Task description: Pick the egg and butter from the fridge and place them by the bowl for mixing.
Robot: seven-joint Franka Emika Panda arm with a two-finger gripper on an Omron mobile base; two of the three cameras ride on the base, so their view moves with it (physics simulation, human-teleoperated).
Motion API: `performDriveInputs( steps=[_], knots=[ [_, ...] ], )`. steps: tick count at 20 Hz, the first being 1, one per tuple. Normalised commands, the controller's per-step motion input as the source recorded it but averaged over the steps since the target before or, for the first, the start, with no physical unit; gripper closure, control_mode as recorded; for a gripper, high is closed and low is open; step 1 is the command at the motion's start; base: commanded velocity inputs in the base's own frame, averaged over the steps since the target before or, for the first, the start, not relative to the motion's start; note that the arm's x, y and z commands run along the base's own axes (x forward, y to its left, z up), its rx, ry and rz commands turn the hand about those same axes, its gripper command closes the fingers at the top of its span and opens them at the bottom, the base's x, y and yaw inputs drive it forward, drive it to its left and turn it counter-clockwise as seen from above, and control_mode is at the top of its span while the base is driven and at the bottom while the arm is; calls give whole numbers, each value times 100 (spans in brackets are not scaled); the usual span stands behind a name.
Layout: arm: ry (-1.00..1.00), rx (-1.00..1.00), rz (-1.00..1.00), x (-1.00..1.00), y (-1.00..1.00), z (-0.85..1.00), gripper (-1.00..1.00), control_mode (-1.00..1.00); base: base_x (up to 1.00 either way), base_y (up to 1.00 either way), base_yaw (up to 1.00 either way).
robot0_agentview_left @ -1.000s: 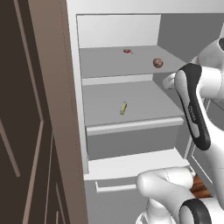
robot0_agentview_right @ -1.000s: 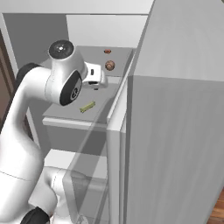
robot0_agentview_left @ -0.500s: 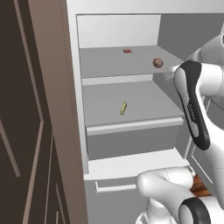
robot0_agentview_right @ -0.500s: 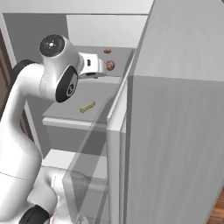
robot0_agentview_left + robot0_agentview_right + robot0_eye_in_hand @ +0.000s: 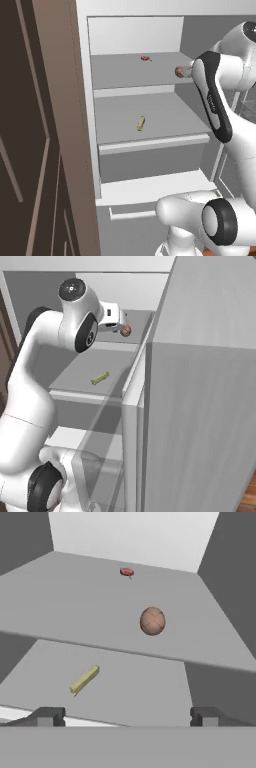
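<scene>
End effector nearer; one egg, one butter.

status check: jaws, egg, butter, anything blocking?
Gripper jaws open, empty, facing the fridge shelves. Egg on upper shelf, butter on shelf below, both untouched. Small red thing sits farther back; nothing blocking the egg.

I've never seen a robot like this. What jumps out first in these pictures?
The big white arm reaching into an open fridge, its gripper wide open. Just ahead of it, a small brownish egg lies on the upper shelf, and a pale-yellow butter stick lies on the shelf below.
</scene>
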Motion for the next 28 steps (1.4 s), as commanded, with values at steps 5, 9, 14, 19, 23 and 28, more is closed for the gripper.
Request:
performDriveInputs(
  steps=[5,9,14,19,23,28],
  knots=[
    [-5,2,-3,45,0,-1,-100,-100,0,0,0],
    [-4,3,-6,46,0,-10,-100,-100,0,0,0],
    [-2,11,-5,31,-2,-21,-100,-100,0,0,0],
    [0,10,0,27,-9,-13,-100,-100,0,0,0],
    [0,1,0,34,0,-6,-100,-100,0,0,0],
    [0,0,0,44,0,-3,-100,-100,0,0,0]
  ],
)
